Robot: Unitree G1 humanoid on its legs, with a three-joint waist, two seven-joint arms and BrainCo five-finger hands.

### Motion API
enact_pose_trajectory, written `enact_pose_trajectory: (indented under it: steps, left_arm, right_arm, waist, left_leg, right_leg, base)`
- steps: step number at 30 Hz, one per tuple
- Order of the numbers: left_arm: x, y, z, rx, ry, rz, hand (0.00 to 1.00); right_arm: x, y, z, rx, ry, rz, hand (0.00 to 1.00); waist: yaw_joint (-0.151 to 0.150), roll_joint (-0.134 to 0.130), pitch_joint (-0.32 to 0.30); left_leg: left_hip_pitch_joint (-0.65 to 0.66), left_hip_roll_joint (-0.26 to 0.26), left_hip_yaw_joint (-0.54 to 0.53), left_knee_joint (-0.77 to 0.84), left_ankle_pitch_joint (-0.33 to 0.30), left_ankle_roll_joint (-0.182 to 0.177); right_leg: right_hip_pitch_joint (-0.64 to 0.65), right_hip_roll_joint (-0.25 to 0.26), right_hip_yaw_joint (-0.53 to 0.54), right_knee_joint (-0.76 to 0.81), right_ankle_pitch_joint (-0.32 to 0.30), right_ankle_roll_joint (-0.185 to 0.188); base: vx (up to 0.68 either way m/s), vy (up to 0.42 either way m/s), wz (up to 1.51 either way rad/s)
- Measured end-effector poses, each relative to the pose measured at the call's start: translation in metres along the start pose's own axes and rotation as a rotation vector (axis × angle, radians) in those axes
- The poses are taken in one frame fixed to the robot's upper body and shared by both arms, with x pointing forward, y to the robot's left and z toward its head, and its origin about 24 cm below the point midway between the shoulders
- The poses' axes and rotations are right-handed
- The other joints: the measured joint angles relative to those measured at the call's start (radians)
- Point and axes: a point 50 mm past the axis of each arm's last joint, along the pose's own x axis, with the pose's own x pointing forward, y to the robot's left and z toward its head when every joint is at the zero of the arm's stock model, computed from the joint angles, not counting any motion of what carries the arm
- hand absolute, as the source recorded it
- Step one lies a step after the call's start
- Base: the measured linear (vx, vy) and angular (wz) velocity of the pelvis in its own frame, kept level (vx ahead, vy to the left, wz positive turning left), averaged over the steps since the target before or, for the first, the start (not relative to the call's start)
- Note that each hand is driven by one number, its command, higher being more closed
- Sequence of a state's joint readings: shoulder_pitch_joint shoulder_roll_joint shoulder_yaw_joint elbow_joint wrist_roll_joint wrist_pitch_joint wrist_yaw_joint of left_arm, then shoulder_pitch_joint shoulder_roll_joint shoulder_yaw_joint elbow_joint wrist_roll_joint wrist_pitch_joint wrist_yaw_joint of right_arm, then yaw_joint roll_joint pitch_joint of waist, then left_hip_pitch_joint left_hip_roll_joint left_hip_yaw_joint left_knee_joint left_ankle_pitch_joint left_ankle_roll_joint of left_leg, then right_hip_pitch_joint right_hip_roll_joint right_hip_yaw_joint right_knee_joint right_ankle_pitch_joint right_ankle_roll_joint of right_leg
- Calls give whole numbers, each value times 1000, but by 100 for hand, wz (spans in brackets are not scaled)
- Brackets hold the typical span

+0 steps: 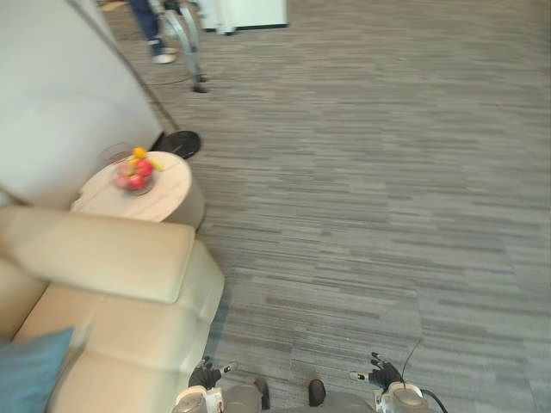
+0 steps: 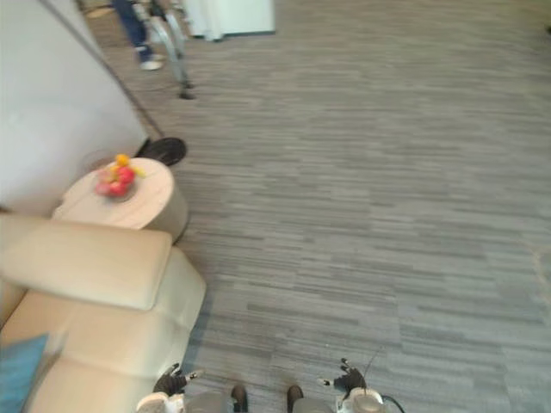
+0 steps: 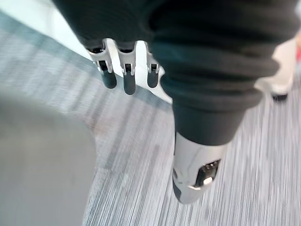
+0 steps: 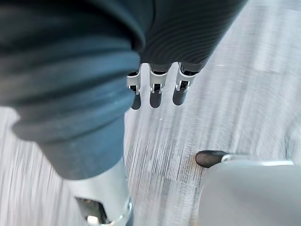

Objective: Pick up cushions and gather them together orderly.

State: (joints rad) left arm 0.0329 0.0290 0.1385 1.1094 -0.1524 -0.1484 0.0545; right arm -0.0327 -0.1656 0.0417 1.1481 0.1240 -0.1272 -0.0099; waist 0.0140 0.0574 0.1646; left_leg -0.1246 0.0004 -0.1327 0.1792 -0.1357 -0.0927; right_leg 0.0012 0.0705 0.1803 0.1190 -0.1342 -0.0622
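Grey striped carpet (image 1: 387, 172) spreads out ahead of us, with a cream sofa (image 1: 129, 258) at our left. On its seat, at the near left corner of the head views, lies the blue cushion (image 1: 26, 374), cut off by the edge so that we see just one corner of it. We judge it soft and light, likely to sag and fold if pinched by a corner. Taking it along an edge or under its middle should keep it flat enough to set down neatly.

Our left hand (image 1: 205, 376) and right hand (image 1: 383, 374) hang low above the carpet, well apart from the cushion. In the wrist views the left hand's fingers (image 3: 125, 80) and the right hand's fingers (image 4: 155, 92) are straight and hold nothing.

As we read it, the sofa's broad padded arm stands beyond the cushion, so we would not have to reach over it or step around. Beyond it a round tabletop (image 1: 172, 202) carries a fruit bowl (image 1: 134, 175), which a careless swing might knock. A black disc (image 1: 179, 142) lies on the floor behind, and a person's legs (image 1: 151, 30) show far off near a white cabinet (image 1: 250, 10).
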Motion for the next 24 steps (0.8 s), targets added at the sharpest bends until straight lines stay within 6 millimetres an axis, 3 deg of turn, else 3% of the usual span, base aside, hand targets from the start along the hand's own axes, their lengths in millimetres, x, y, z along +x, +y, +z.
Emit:
enact_pose_trajectory:
  steps: [1,4,6,7,8,9,12,13,14,17,19,21,22,23,24]
  left_arm:
    - [0,-2,-1,-8,4,-3,0]
    - [0,8,2,4,-6,4,0]
    - [0,11,3,9,-5,8,0]
    - [1,12,3,11,-3,10,0]
    - [1,12,3,12,-2,10,0]
    - [0,11,0,19,12,8,0]
    - [1,10,-1,55,16,-7,0]
    - [1,11,1,72,14,-9,0]
    - [1,6,-1,83,23,-24,0]
    - [2,-7,0,118,28,-64,0]
    - [3,-10,1,156,27,-78,0]
    - [3,-10,2,183,19,-83,0]
    - [3,-9,5,174,7,-77,0]
    - [3,-8,7,157,-7,-70,0]
    - [2,-6,5,142,-3,-63,0]
  right_arm:
    - [0,2,0,6,0,5,0]
    - [-4,19,-7,35,-3,50,0]
    - [-4,26,-8,54,-2,69,0]
    - [-4,26,-6,72,-13,67,0]
    - [-4,26,-5,78,-15,65,0]
    - [-4,24,-5,86,-18,60,0]
    - [-2,26,1,86,-33,66,0]
    - [-1,33,4,95,-39,86,0]
    - [0,30,9,96,-49,85,0]
    - [3,21,18,98,-64,62,0]
    - [3,17,13,115,-52,46,0]
    - [-1,11,0,139,-19,23,0]
    - [-3,9,-8,139,1,17,0]
    - [-4,6,-10,145,6,8,0]
    - [-4,5,-10,147,7,5,0]
  waist:
    - [5,16,-7]
    - [27,-38,-30]
    - [32,-64,-31]
    - [30,-61,-25]
    - [28,-63,-25]
    - [21,-56,-21]
    - [23,-54,-20]
    - [24,-66,-26]
    - [21,-47,-24]
    - [21,2,-9]
    - [9,6,-10]
    - [-15,-15,-19]
    - [-13,-8,-17]
    - [-8,10,-15]
    - [-5,13,-8]
  left_leg:
    - [11,10,19,31,42,15]
    - [60,11,183,35,-15,44]
    - [117,8,250,28,-28,57]
    - [149,8,279,10,-29,58]
    - [156,9,284,7,-29,58]
    - [213,25,321,-27,-29,58]
    - [267,62,398,-85,-36,45]
    - [271,63,433,-93,-45,30]
    - [275,88,455,-93,-46,22]
    - [304,135,496,-95,-43,16]
    - [338,148,504,-83,-31,-4]
    - [291,178,489,126,-49,-42]
    - [202,231,456,382,-52,-52]
    - [126,280,409,579,8,-4]
    - [76,302,374,696,63,13]
  right_leg:
    - [-3,18,29,38,-27,6]
    - [-60,-40,10,217,-101,66]
    - [-126,-63,-42,388,-127,132]
    - [-163,-93,-120,481,-134,153]
    - [-168,-101,-141,494,-137,153]
    - [-165,-176,-323,518,-150,130]
    - [-141,-262,-610,369,-107,92]
    - [-156,-261,-642,241,-25,76]
    - [-153,-223,-640,200,4,50]
    - [-182,-180,-677,225,21,50]
    - [-161,-158,-674,228,8,53]
    - [-99,-128,-638,152,-45,44]
    - [-55,-90,-610,98,-55,27]
    - [-12,-52,-585,61,-50,15]
    - [25,-28,-552,41,-54,-17]
  base:
    - [229,222,-138]
    - [275,214,-139]
    - [276,144,-106]
    - [203,69,-70]
    - [190,38,-51]
    - [209,27,-41]
    - [173,-31,-68]
    - [195,-110,-115]
    - [215,-200,-121]
    - [226,-291,-123]
    - [155,-184,-63]
    - [177,-203,-46]
    - [163,-192,-78]
    - [250,-178,-101]
    - [286,-57,-113]
